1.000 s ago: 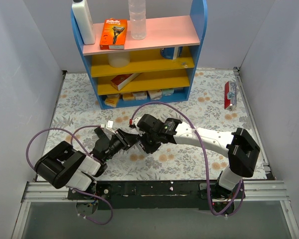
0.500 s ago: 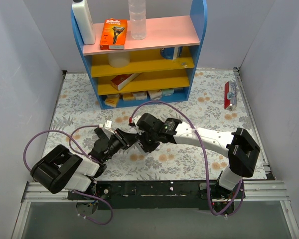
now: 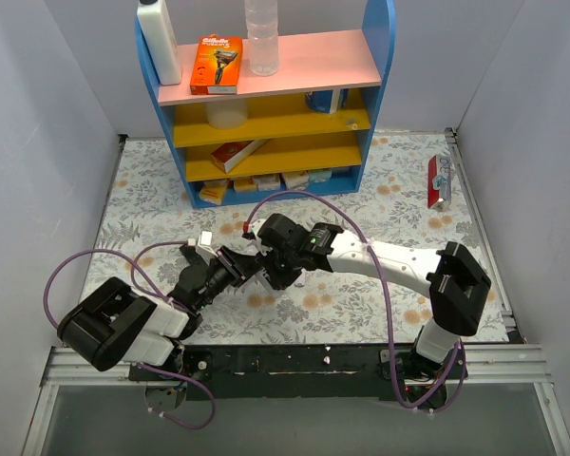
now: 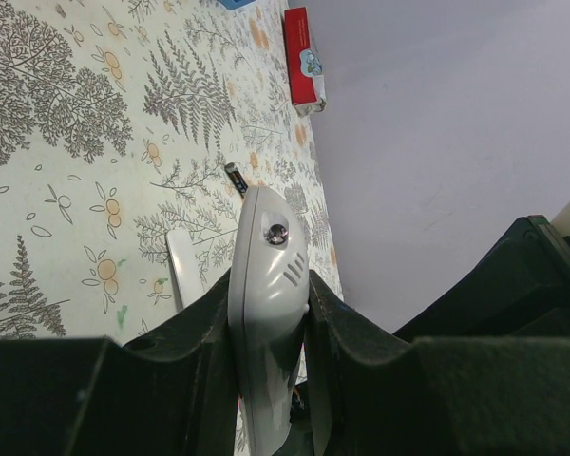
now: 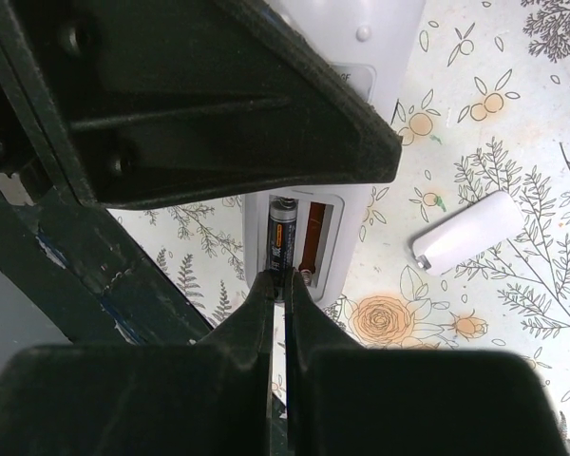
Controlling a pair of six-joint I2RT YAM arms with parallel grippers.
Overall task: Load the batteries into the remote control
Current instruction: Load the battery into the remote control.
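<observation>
My left gripper (image 4: pixel 269 285) is shut on the grey-white remote (image 4: pixel 266 275) and holds it edge-up above the mat. In the right wrist view the remote's open battery bay (image 5: pixel 334 242) faces the camera. One dark battery (image 5: pixel 283 233) lies in the left slot, and the right slot (image 5: pixel 313 237) beside it shows bare. My right gripper (image 5: pixel 285 282) has its tips pinched on the near end of that battery. In the top view the two grippers, left (image 3: pixel 230 266) and right (image 3: pixel 266 271), meet at mid-table. Another battery (image 4: pixel 236 178) lies loose on the mat.
The white battery cover (image 5: pixel 465 233) lies on the floral mat to the right of the remote. A red pack (image 3: pixel 439 180) lies at the far right edge. A blue shelf unit (image 3: pixel 266 114) with boxes and bottles stands at the back.
My right gripper has crept slightly left toward the left gripper. The left arm's base link has swung a little. The remote stays held.
</observation>
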